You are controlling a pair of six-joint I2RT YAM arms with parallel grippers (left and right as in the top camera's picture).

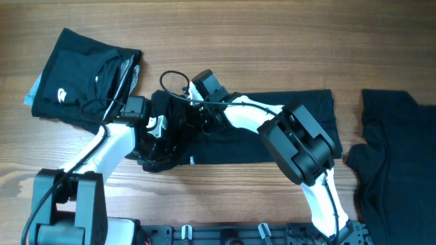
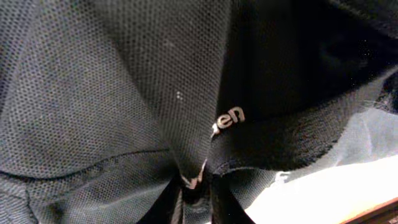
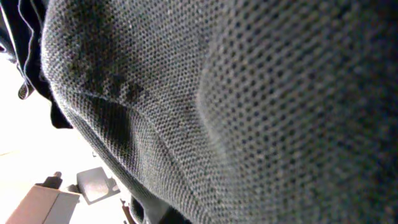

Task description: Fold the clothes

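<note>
You've got three black garments in front of you: one folded garment (image 1: pixel 75 88) at the left, one middle garment (image 1: pixel 235 146) partly bunched, and one right garment (image 1: pixel 398 156) at the edge. You've got two arms, the left arm (image 1: pixel 109 146) and the right arm (image 1: pixel 300 146). There's one desk (image 1: pixel 272 41).

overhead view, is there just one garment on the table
No, three black ones lie there: the folded garment at upper left, the middle garment and the right garment near the edge.
</note>
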